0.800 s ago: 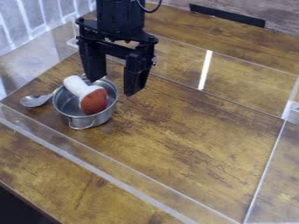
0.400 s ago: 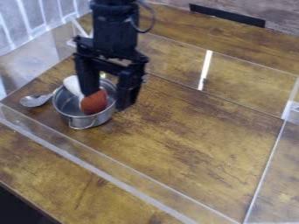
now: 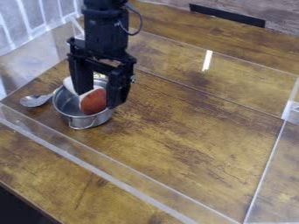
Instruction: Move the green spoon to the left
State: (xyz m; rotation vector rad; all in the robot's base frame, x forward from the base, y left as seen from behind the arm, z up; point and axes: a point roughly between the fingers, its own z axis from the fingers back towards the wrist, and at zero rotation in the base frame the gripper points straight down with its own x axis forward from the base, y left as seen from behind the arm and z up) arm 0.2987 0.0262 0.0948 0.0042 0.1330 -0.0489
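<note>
The green spoon (image 3: 37,99) lies at the left of the wooden table, just left of the pot. Only its shiny silver bowl and a short stub of handle show; the rest runs behind the pot and my left finger. My gripper (image 3: 98,87) points straight down and stands open over the back of the round steel pot (image 3: 82,114). Its left finger (image 3: 76,80) hangs over the middle of the pot, close to the spoon's handle end. The right finger (image 3: 121,87) hangs at the pot's right rim. Nothing is held.
Inside the pot sits a toy mushroom with a white stem and an orange-red cap (image 3: 93,102), partly hidden by the fingers. Clear acrylic walls (image 3: 140,188) fence the table along the front, left and right. Bare wood (image 3: 198,114) stretches to the right of the pot.
The open gripper has moved left and lower, from right of the pot's far side to straddling its back part. Spoon and pot have not moved.
</note>
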